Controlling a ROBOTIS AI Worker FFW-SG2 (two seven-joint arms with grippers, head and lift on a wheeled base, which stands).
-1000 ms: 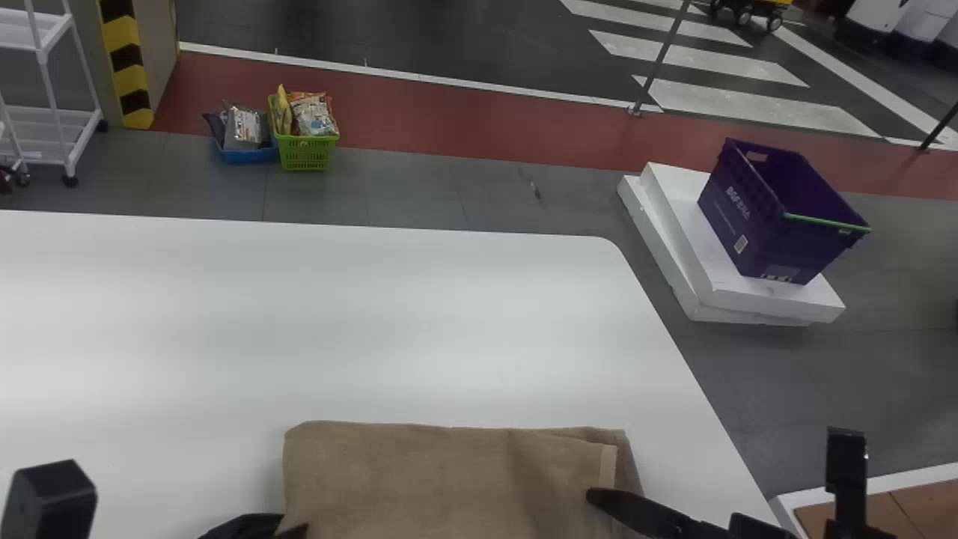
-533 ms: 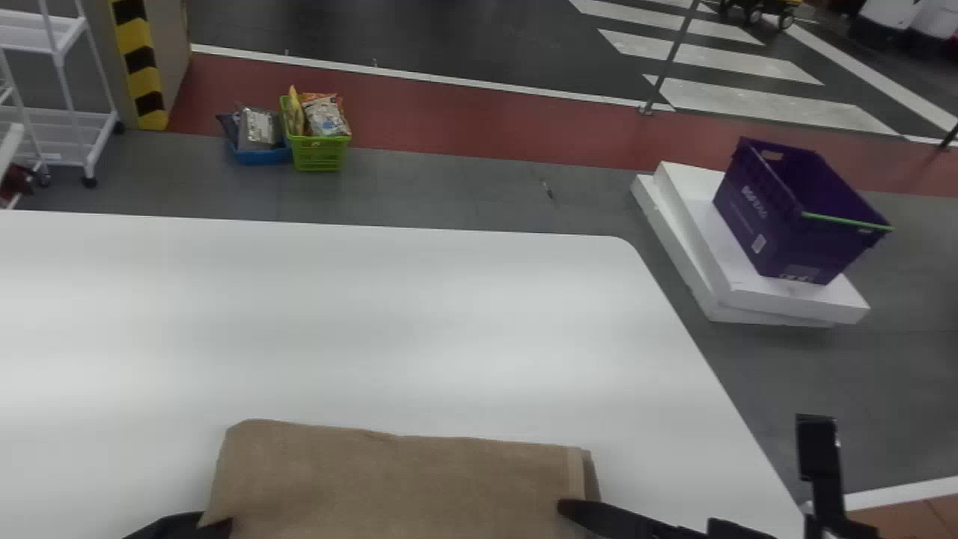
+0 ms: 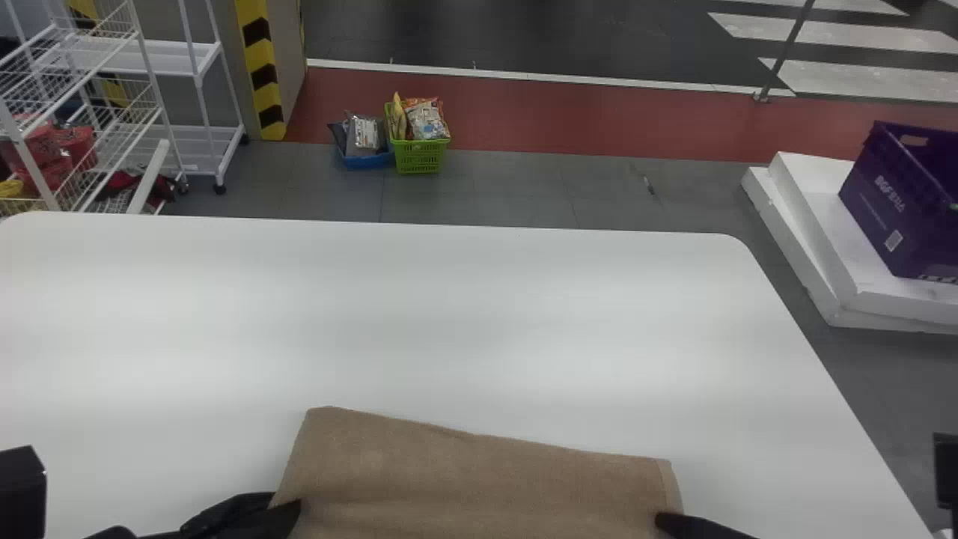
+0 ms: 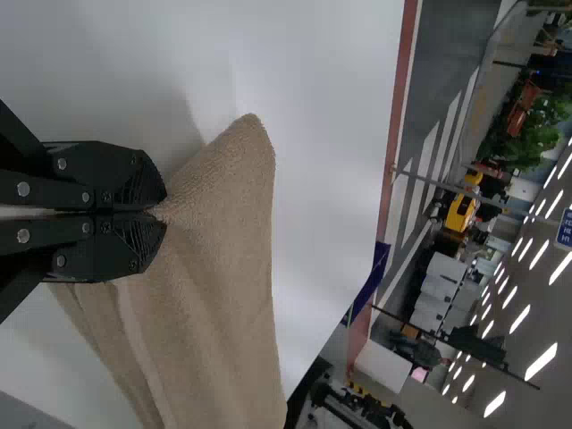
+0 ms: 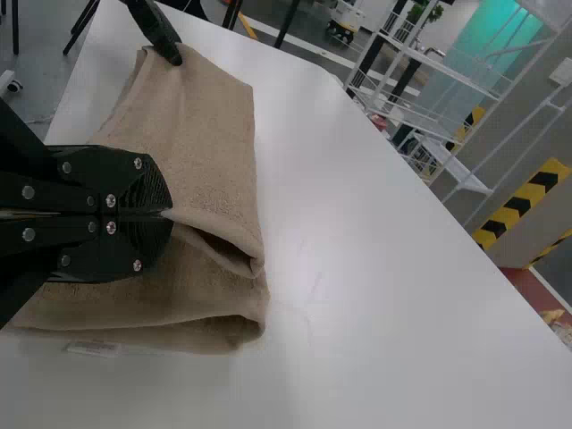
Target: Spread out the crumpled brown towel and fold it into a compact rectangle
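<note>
Nearest, at the bottom of the head view: my left black two-finger gripper (image 3: 287, 503) had its fingers together, clamped on a corner of the brown, soft fabric towel (image 3: 479, 479). My right black two-finger gripper (image 3: 664, 521) was clamped on the towel's right side; in the right wrist view (image 5: 170, 214) its fingers were together on an edge of the upper fabric. Couldn't tell how many layers I had in either. Towel was between my grippers, folded in layers, right end gaping in loops, small white fabric tag (image 5: 92, 349) poking out by the lower layers. Under it, the smooth white table (image 3: 449, 314) with rounded far corners. Past the table, right: purple plastic crate (image 3: 891, 202) on stacked white slabs (image 3: 816, 224). Left: white wire rack (image 3: 82, 112). Farther, on grey floor tiles (image 3: 509, 183): green plastic basket (image 3: 419, 157) of snack bags beside a blue plastic basket (image 3: 367, 161). Beyond, a red floor strip (image 3: 569, 116), then dark roadway (image 3: 524, 37) with white crossing stripes (image 3: 861, 41).
</note>
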